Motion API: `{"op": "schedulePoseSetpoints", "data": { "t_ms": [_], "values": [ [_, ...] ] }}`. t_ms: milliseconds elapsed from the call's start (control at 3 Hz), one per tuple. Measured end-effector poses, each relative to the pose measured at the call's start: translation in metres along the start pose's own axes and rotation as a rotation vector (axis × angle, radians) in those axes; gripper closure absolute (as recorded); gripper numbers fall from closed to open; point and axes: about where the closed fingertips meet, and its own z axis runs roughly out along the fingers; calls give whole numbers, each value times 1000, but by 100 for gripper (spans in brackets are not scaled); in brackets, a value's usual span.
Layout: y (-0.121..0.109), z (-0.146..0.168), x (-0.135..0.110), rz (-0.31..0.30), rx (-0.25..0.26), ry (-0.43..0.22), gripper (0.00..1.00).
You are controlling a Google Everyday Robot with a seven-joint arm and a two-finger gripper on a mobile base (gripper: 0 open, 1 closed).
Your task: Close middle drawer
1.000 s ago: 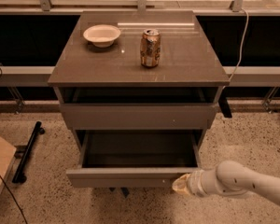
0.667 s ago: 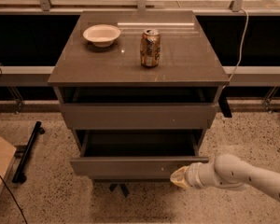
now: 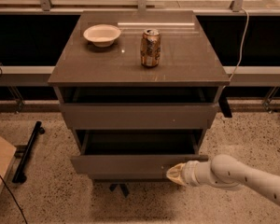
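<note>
The middle drawer (image 3: 130, 165) is partly pulled out of the grey-brown cabinet (image 3: 84, 73). Its flat front faces me and a strip of its dark grey inside (image 3: 140, 143) shows above it. My gripper (image 3: 173, 174) comes in from the lower right on a white arm (image 3: 242, 175). Its yellowish fingertips are together and rest against the right part of the drawer's front, holding nothing. The uppermost drawer front (image 3: 140, 115) sits above, with a dark gap under the cabinet top. The lowest drawer is hidden behind the middle one.
A white bowl (image 3: 101, 34) and a drink can (image 3: 150, 48) stand on the cabinet top. A black bar (image 3: 28, 150) and a cardboard piece (image 3: 0, 164) lie on the speckled floor at left. A cable (image 3: 242, 36) hangs at the right.
The middle drawer has slid back into the cabinet, showing less of its inside. My gripper has followed its front inward, staying pressed on the right part.
</note>
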Motion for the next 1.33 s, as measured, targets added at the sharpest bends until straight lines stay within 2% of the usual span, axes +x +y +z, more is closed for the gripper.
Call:
{"op": "schedulePoseSetpoints", "data": {
  "t_ms": [333, 667, 1000, 1333],
  "values": [
    [-23, 21, -21, -34, 36, -75, 100],
    [-39, 32, -35, -58, 58, -116, 83],
    [-38, 33, -36, -58, 56, -117, 53],
    [-37, 34, -37, -58, 53, -118, 28]
  ]
}}
